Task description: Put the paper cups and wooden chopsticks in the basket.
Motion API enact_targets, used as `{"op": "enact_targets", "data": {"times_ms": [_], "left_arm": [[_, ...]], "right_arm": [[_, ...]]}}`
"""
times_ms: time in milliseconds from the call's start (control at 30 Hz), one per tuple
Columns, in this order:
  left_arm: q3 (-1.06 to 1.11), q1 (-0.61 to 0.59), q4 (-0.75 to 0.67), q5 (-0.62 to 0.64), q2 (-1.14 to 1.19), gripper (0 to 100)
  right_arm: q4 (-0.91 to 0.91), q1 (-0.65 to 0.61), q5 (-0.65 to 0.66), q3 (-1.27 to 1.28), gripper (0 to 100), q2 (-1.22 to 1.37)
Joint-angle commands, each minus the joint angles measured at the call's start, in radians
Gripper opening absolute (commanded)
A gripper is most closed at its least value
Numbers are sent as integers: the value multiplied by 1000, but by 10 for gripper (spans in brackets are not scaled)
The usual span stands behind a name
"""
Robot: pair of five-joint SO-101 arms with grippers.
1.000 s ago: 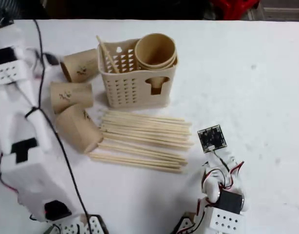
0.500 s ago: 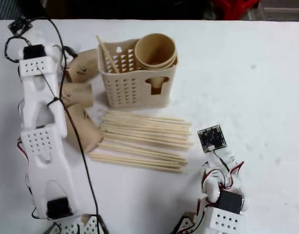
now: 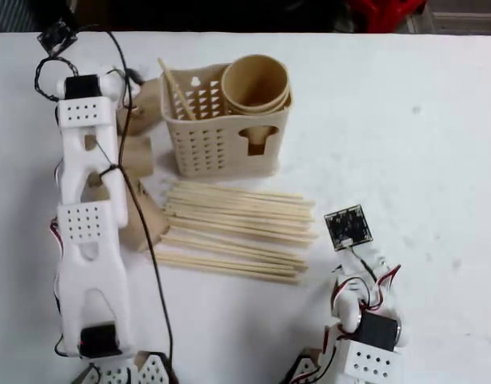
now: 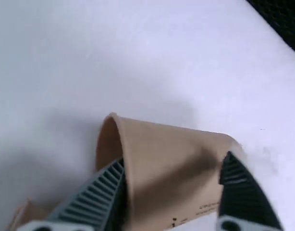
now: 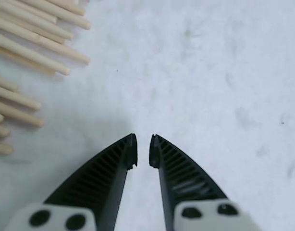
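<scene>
The left arm (image 3: pixel 85 264) is white plastic with hole grids, black servo blocks and a black cable (image 3: pixel 155 260). The right arm (image 3: pixel 364 356) bears red and white wires and 1 square black circuit board (image 3: pixel 347 227). The right gripper (image 5: pixel 142 144) has black ribbed fingers (image 5: pixel 114 168).

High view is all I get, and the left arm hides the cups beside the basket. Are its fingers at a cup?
Observer: Yes. In the left wrist view the left gripper is open over a paper cup that lies on its side.
Operator: How do the fingers sit against it?
Observer: One finger is near the cup's open rim and the other is near its base end. I cannot tell whether they touch it.
Operator: And the right arm's fingers?
Observer: The right gripper has its fingers almost together with nothing between them. It is over bare table, beside the ends of the wooden chopsticks.
</scene>
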Motion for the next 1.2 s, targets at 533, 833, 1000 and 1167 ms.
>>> {"op": "enact_targets", "data": {"times_ms": [533,833,1000,1167], "left_arm": [[-339,-70,224,-210,-82,20],[-322,-101,247,-345,-389,20],[-321,-30,316,-480,-582,20],[-313,171,434,-637,-776,20]], "right_arm": [[-10,12,8,8,60,-8],[-10,12,8,8,60,-8],[-10,12,8,8,60,-8],[-10,12,8,8,60,-8]]}}
